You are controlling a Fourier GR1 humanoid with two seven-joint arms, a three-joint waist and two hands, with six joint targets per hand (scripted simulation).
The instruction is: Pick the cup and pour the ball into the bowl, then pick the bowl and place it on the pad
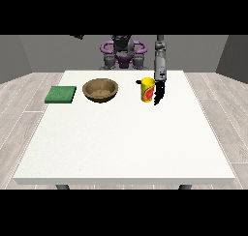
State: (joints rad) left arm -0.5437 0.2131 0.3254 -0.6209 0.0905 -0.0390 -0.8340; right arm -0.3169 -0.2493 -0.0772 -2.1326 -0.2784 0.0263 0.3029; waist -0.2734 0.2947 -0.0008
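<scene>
White and matte, the table (121, 148) fills the middle of the frame, a flat slab whose legs show only as two dark stubs at its lower edge. At top centre the robot (122, 52) is small and hard to read: a grey torso with purple rings at the shoulders, its head lost against the dark band. Only one hand can be found, the black hand at the view's right (159, 91), hanging from a grey forearm that comes down from the top of the frame. Its fingers point downward and look fairly straight, though they merge into one dark shape, so whether they are parted or together cannot be told. No hand shows at the view's left; a dark scrap near the top left may belong to that arm, but this is uncertain.

Just left of the hand stands the cup (147, 89), an upright yellow cylinder with a red patch on its side. Hand and cup appear to be touching or nearly so along the cup's right flank. The ball inside cannot be seen.

Further left, at upper centre, sits the bowl (100, 90), round, brown and wood-like, with a speckled hollow. Left of it, apart, lies the pad (60, 94), a flat green square with a rough look.
</scene>
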